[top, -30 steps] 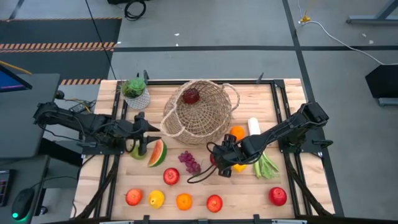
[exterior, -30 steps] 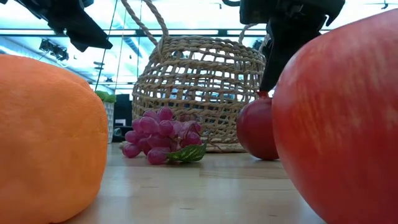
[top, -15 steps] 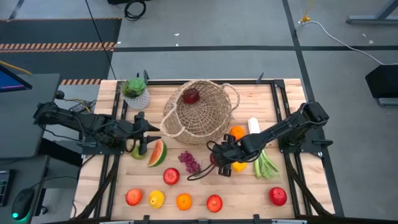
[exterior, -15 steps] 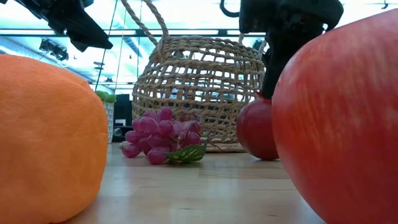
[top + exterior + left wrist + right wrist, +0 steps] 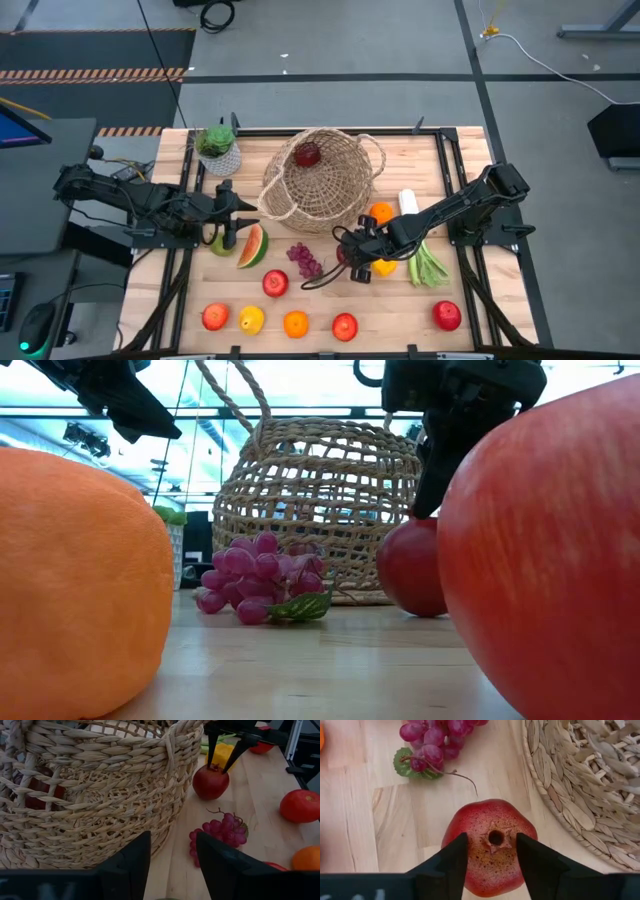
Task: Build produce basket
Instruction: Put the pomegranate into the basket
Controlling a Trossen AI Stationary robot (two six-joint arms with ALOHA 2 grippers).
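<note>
The wicker basket (image 5: 318, 180) stands mid-table with a dark red fruit (image 5: 307, 154) inside. Just to its near right, a red fruit with a small crown (image 5: 490, 850) rests on the table. My right gripper (image 5: 492, 851) points down over it, open, one finger on each side of the crown (image 5: 495, 837). Purple grapes (image 5: 305, 258) lie beside it. My left gripper (image 5: 172, 865) hangs open with nothing between its fingers, left of the basket, above a watermelon slice (image 5: 253, 246) and a green pear (image 5: 218, 240). My right gripper comes from above, slanting down, with its fingertips (image 5: 210, 766) at the red fruit's top beside the crown. I cannot tell whether they touch it. The fruit sits upright on the table.
An orange (image 5: 381, 213), a leek (image 5: 415, 240) and a yellow piece (image 5: 384, 267) lie under the right arm. Apples, a lemon and an orange line the near edge (image 5: 296, 323). A potted plant (image 5: 218, 150) stands at the far left.
In the low view my right gripper's visible finger has edged a little toward the red fruit's crown. The fruit stays on the table.
</note>
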